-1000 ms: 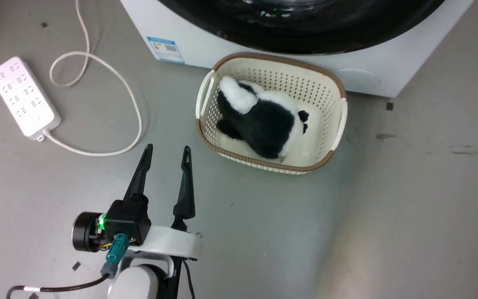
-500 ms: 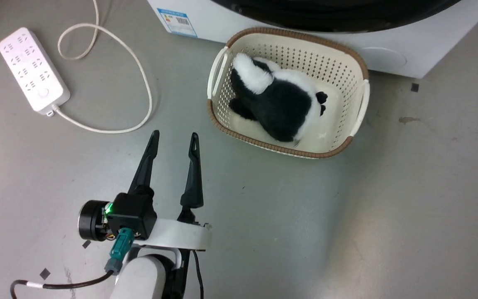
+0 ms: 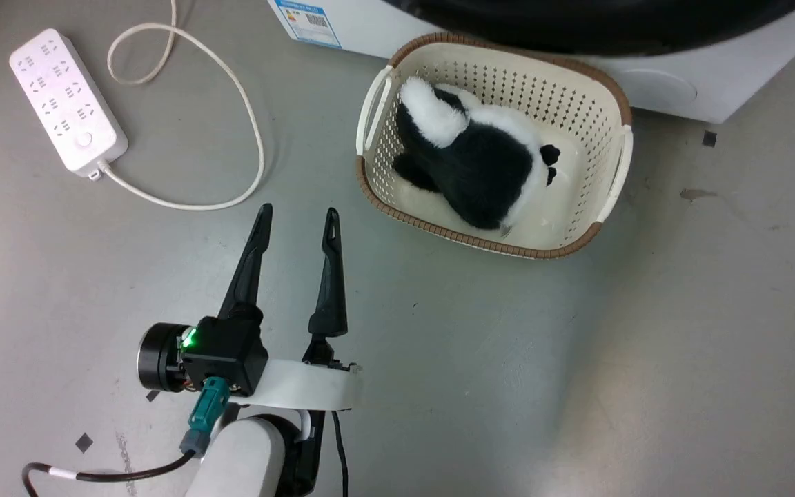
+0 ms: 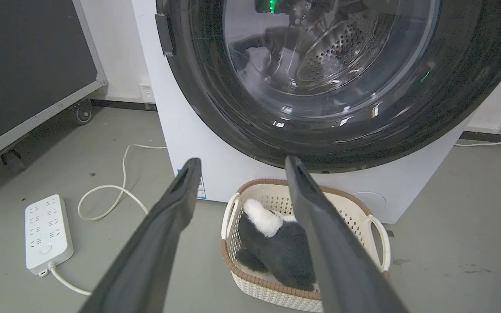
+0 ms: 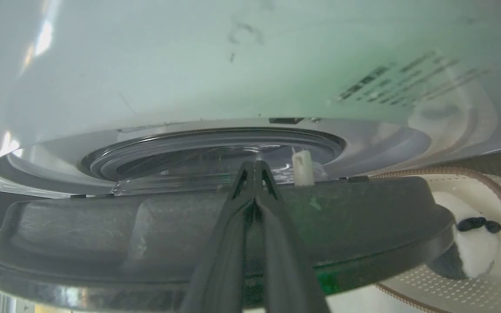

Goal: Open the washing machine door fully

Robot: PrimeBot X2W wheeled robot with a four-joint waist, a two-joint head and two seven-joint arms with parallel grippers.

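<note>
The washing machine door (image 4: 215, 100) is a big glossy black disc with a clear glass bowl (image 4: 320, 48) at its centre, on the white machine front. Its lower edge (image 3: 577, 17) crosses the top of the head view. In the right wrist view the door (image 5: 102, 226) is seen edge-on, standing a little off the white front, its white latch hook (image 5: 302, 167) exposed. My right gripper (image 5: 255, 164) is shut, fingers pressed together across the door's inner rim. My left gripper (image 3: 298, 214) hangs open over the floor, left of the basket, holding nothing, and points toward the door (image 4: 242, 163).
A cream basket (image 3: 618, 103) holding a black-and-white plush toy (image 3: 480, 172) stands on the floor right below the door. A white power strip (image 3: 66, 100) and its looped cable (image 3: 246, 124) lie to the left. A black wheeled case (image 4: 24, 65) stands further left.
The head camera has moved, so basket, power strip and machine sit higher and further right in the picture. The left gripper keeps its open pose.
</note>
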